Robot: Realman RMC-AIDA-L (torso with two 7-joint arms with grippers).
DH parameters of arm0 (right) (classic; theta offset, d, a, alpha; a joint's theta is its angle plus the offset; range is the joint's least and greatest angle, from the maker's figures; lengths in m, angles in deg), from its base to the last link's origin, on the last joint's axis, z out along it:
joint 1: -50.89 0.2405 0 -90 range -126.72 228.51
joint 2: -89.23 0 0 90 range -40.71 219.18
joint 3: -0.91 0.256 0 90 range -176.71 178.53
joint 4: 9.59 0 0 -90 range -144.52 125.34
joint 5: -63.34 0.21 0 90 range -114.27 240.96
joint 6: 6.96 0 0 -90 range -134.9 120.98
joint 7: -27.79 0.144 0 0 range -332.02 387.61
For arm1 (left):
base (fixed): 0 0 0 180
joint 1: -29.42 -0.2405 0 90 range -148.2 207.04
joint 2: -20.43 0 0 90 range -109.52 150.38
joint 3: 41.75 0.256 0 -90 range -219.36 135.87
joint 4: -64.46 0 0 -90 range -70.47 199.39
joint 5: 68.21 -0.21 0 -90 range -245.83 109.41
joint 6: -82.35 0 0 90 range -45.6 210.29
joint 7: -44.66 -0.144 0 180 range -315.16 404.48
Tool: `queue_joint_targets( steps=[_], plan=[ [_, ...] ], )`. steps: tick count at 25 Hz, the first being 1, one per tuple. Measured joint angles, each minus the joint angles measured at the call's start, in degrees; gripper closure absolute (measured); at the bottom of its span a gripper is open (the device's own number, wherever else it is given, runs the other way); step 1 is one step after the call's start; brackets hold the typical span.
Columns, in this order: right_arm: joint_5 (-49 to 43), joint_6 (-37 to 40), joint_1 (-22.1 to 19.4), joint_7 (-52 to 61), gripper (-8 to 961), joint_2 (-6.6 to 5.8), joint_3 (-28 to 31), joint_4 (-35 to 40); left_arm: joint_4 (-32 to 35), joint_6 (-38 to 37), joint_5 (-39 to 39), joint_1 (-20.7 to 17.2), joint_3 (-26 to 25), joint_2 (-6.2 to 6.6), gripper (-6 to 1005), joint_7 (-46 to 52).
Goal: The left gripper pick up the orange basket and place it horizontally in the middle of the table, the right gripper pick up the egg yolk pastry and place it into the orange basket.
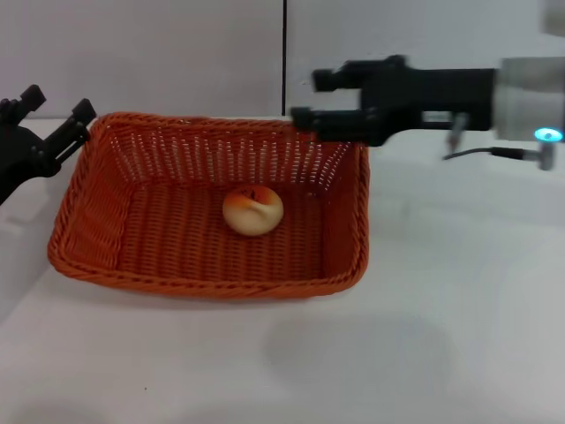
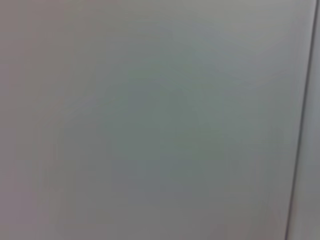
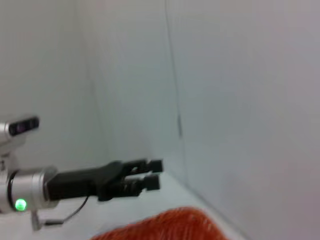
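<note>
Table (image 1: 459, 353): plain white, smooth and flat; nearest the camera in the head view, it runs back to a pale grey wall.
Orange basket (image 1: 97, 238): large rectangular woven wicker-style tray with rounded corners, braided rim and sloping latticed sides; it sits flat on the table with its long side across the view, left of centre. One orange woven corner also shows in the right wrist view (image 3: 165, 227).
Egg yolk pastry (image 1: 252, 210): small round cream bun with an orange-brown glazed top and a dark speck; it rests on the woven floor of the basket, a little right of the floor's middle.
Left gripper (image 1: 55, 115): black two-fingered claw at 10 o'clock from the pastry, just outside the basket's far-left corner; its fingers stand apart and hold nothing, one tip just beside the rim. The right wrist view shows it from the side as well (image 3: 152, 175), on a silver-grey arm with a green light.
Right gripper (image 1: 309, 97): slim black claw at 1 o'clock from the pastry, raised over the basket's far-right corner, well apart from the bun; the two fingers are spread and empty.
Left wrist view: only blurred pale grey surface.
</note>
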Motion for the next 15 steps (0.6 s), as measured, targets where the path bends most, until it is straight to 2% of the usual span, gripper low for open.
queue_joint_targets(
  steps=[1, 2, 3, 6, 7, 9, 10, 12, 13, 15],
  plan=[
    [0.0, 0.0, 0.0, 0.0, 400, 0.0, 0.0, 0.0, 0.0, 0.0, 0.0, 0.0, 0.0, 0.0, 197, 0.0],
    [4.0, 0.04, -4.13, -3.23, 376, -0.07, 0.95, 1.8, 0.12, -0.22, 0.2, -0.23, -0.56, 0.04, 197, -0.02],
    [4.0, 0.04, -4.13, -3.23, 352, -0.07, 0.95, 1.8, 0.12, -0.22, 0.2, -0.23, -0.56, 0.04, 197, -0.02],
    [13.11, 1.03, -9.86, -10.83, 280, 0.05, 3.15, 0.89, 0.11, -0.61, 0.22, -0.45, -1.92, 0.06, 197, -0.37],
    [20.22, 2.81, -12.82, -17.15, 280, 0.07, 4.52, -2.54, 0.0, -0.73, 0.22, -0.52, -2.5, 0.07, 197, -0.79],
    [26.91, 5.4, -14.79, -25.3, 280, 0.05, 6.45, -8.28, -0.15, -0.86, 0.22, -0.61, -3.13, 0.06, 197, -1.74],
    [26.91, 5.4, -14.79, -25.3, 280, 0.05, 6.45, -8.28, -0.21, -0.93, 0.22, -0.66, -3.37, 0.01, 197, -2.36],
    [32.94, 9.55, -15.88, -36.74, 280, -0.01, 10.84, -18.52, -0.27, -1.08, 0.22, -0.72, -3.62, -0.02, 197, -3.02],
    [32.94, 9.55, -15.88, -36.74, 280, -0.01, 10.84, -18.52, -0.27, -1.08, 0.22, -0.72, -3.62, -0.02, 197, -3.02],
    [35.85, 12.96, -15.94, -42.28, 280, -0.05, 15.37, -25.75, -0.92, -2.21, 0.48, -0.78, -4.84, -0.09, 197, -3.9]
  ],
)
